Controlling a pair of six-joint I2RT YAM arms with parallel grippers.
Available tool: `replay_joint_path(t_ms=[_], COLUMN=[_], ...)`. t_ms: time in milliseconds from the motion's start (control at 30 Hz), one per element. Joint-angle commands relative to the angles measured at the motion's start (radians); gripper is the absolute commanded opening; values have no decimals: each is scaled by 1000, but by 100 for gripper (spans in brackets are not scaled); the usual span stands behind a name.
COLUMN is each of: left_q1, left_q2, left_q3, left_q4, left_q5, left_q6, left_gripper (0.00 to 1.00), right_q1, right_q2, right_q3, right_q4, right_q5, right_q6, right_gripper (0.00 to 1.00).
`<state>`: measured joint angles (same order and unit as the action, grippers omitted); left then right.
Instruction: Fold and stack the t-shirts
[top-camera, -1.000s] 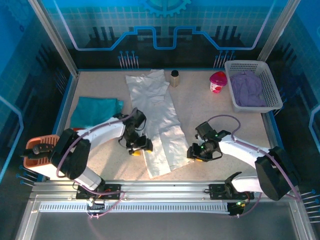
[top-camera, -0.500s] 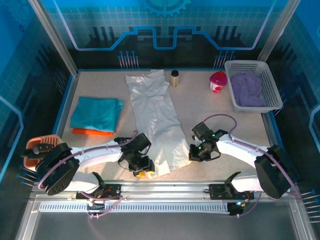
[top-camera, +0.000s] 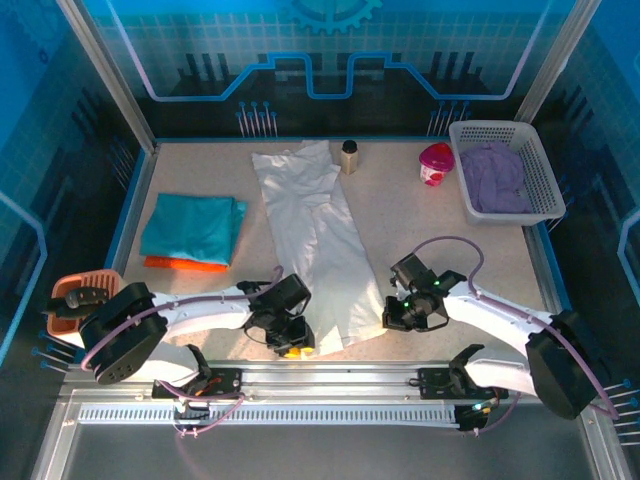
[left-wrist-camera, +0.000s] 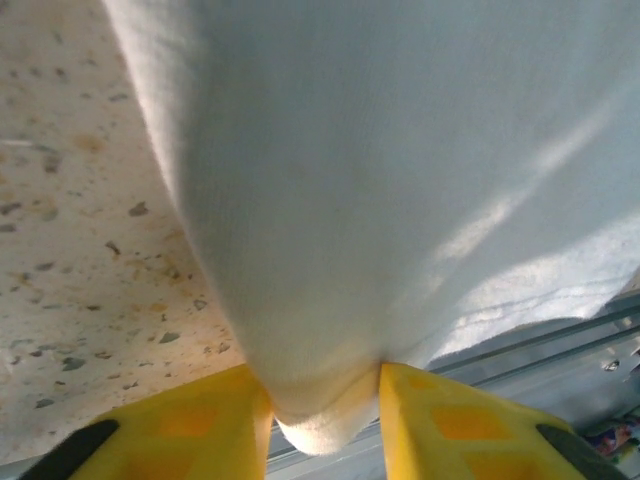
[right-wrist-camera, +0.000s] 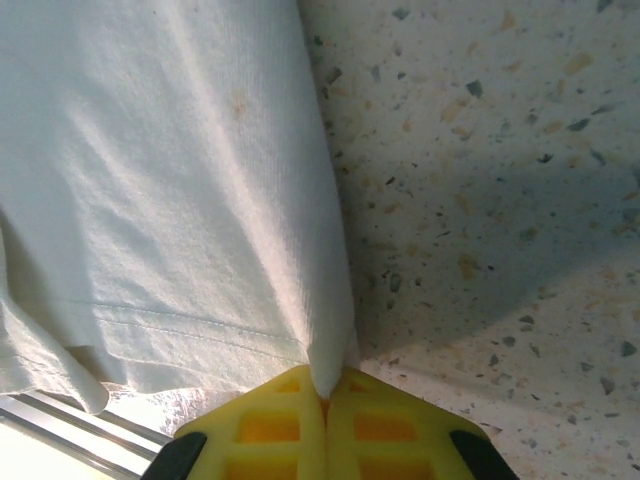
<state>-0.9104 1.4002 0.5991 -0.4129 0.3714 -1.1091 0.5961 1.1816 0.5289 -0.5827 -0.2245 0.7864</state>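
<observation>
White t-shirt (top-camera: 322, 235) hem has a thick fold between the still-closing left gripper (left-wrist-camera: 325, 415) fingers and a thin edge between the tightly pressed right gripper (right-wrist-camera: 326, 392) fingers, so lift both corners level and taut.

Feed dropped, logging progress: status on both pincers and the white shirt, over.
Left pincer closing on white t-shirt, near hem. Right pincer shut on its right edge. Bottle beside far end.
</observation>
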Motion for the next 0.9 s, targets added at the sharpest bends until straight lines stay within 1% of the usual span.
replay_joint_path(t_ms=[0,33,133,167,200,300,400,533,633,767,867], left_q1=[-12,-15,-22,-26,-28,-47,-62,-52,-12,82,152], left_q2=[12,8,-12,-20,-27,-61,-114,-176,-188,-189,-181], left_q3=[-13,-13,-13,-13,-15,-10,1,90,136,179,242], left_q4=[7,4,-15,-26,-37,-82,-114,-252,-298,-304,-314], left_q5=[-14,-15,-23,-27,-29,-42,-53,-119,-121,-102,-101], left_q6=[-14,-17,-19,-20,-17,-16,-24,6,44,101,147], left_gripper=[24,18,8,2,0,0,0,0,0,0,0], right_q1=[18,20,29,34,39,68,93,97,89,54,35], right_q2=[-20,-23,-39,-47,-56,-90,-129,-164,-154,-85,-25], right_q3=[-16,-14,-16,-18,-20,-21,2,76,153,253,318], right_q4=[-18,-21,-31,-35,-38,-61,-121,-225,-251,-244,-224], right_q5=[6,5,9,12,13,19,43,89,116,117,116], right_q6=[22,23,34,41,47,73,99,139,137,101,91], right_gripper=[0,0,0,0,0,0,0,0,0,0,0])
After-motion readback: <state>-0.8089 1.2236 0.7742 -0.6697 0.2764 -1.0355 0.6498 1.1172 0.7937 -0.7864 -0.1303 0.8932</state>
